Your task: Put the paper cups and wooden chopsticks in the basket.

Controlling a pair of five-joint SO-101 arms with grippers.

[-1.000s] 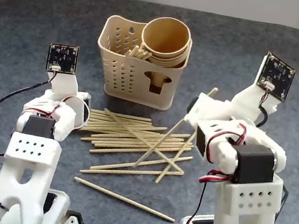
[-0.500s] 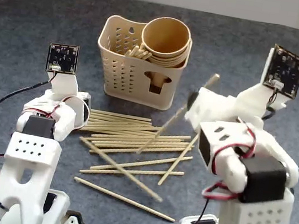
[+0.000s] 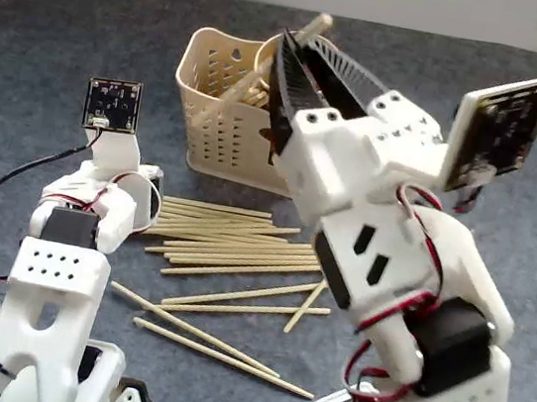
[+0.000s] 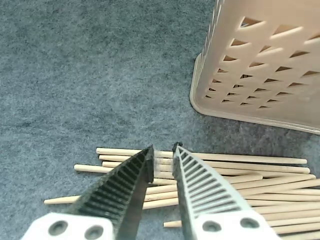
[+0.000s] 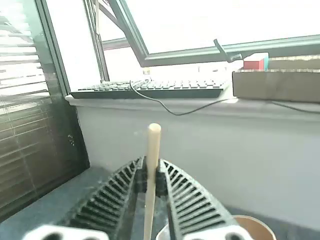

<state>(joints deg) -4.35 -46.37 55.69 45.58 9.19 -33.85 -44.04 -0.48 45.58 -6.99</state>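
While the right gripper (image 5: pixel 150 170) pinches one wooden chopstick (image 5: pixel 153 142) above the basket (image 3: pixel 216 114), its lower end should be steered inside the rim before release; the left gripper (image 4: pixel 163 152) hangs, fingers slightly spread, over loose chopsticks (image 4: pixel 240 170).

- Left arm (image 3: pixel 72 233): stands in the lower left of the high view, folded low, with the wrist pitched downward.
- Left gripper (image 4: pixel 163 150): points downward. The two black ribbed fingers (image 4: pixel 117 192) stand slightly apart, with a narrow gap at the tips and nothing between them.
- Right arm (image 3: pixel 409 271): takes up the right half of the high view. It is raised high, and the forearm extends toward the upper centre of the frame.
- Right gripper (image 3: pixel 290 44): sits at the upper centre of the high view. In the right wrist view the fingers (image 5: pixel 192 202) are closed on a single chopstick (image 5: pixel 153 142), which stands upright between the tips and projects above them.
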